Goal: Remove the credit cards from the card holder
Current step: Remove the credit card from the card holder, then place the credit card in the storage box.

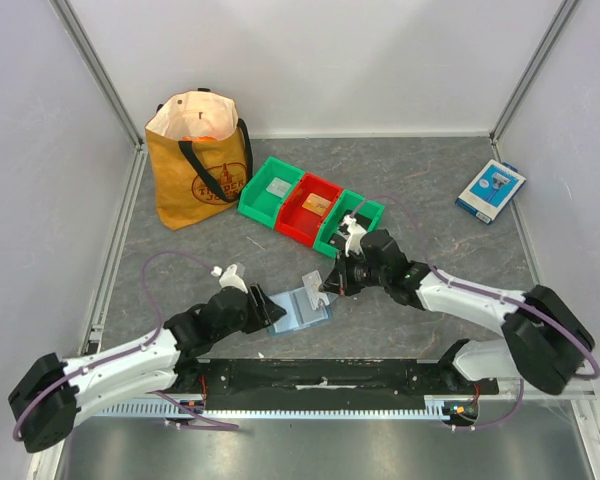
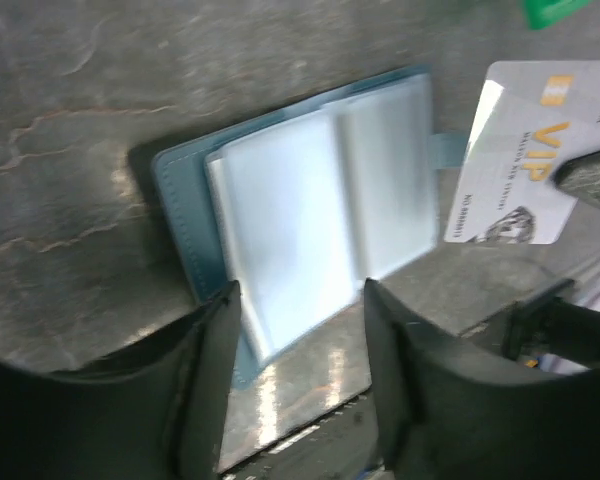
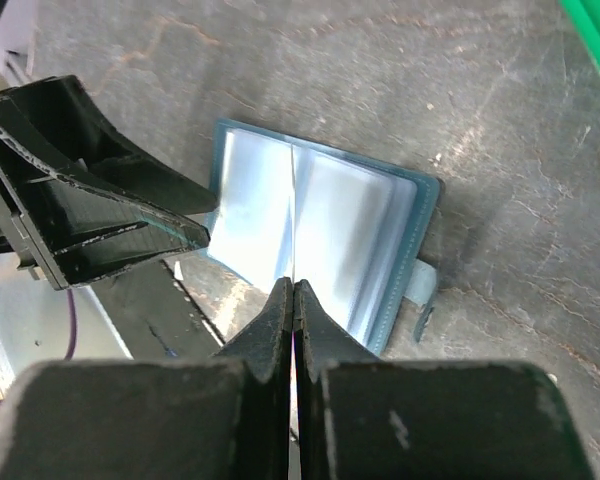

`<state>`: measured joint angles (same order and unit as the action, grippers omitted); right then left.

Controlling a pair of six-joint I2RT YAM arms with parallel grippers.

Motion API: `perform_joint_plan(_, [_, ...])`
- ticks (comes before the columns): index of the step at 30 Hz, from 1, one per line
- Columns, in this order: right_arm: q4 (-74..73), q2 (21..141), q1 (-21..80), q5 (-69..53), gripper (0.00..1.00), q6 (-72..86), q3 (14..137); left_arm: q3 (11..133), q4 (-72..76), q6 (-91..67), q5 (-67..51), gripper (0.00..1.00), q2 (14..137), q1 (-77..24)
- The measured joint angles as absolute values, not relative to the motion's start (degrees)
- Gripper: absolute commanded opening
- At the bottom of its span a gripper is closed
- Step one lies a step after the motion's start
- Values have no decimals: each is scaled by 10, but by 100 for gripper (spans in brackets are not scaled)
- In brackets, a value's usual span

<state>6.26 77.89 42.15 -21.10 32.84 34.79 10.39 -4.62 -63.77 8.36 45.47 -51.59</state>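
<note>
The card holder (image 1: pixel 302 310), a dusty-blue wallet, lies open on the table with pale inner pockets up. It also shows in the left wrist view (image 2: pixel 300 200) and the right wrist view (image 3: pixel 325 225). My right gripper (image 1: pixel 323 287) is shut on a pale grey-white credit card (image 1: pixel 313 287) marked VIP, held just above the wallet's right side. The card is plain in the left wrist view (image 2: pixel 535 150) and edge-on in the right wrist view (image 3: pixel 295 215), where the gripper (image 3: pixel 294 288) pinches it. My left gripper (image 1: pixel 271 306) is open at the wallet's left edge, its jaws (image 2: pixel 300 295) either side of the near corner.
Three bins stand behind the wallet: green (image 1: pixel 272 190) with a grey card, red (image 1: pixel 311 208) with an orange-tan card, and green (image 1: pixel 348 222). A tan tote bag (image 1: pixel 198 160) stands at back left. A blue-and-white box (image 1: pixel 490 190) lies at back right.
</note>
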Motion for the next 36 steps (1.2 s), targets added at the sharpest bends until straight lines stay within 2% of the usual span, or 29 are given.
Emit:
perform_joint_plan(2, [50, 745, 422, -209, 0, 328, 348, 105, -48, -624, 83, 82, 420, -515])
perform_joint_plan(6, [39, 683, 421, -215, 0, 333, 352, 114, -27, -594, 64, 88, 348, -512])
perform_joint_plan(14, [36, 625, 421, -272, 0, 356, 380, 116, 102, -565, -17, 88, 309, -498])
perform_joint_plan(24, [62, 608, 420, -339, 0, 392, 386, 91, 254, -562, -90, 80, 322, -453])
perform_joint_plan(29, [82, 609, 419, -361, 0, 406, 386, 88, 322, -564, -127, 65, 375, -442])
perform_joint_plan(36, [101, 623, 411, -378, 0, 416, 386, 76, 409, -577, -161, 23, 414, -442])
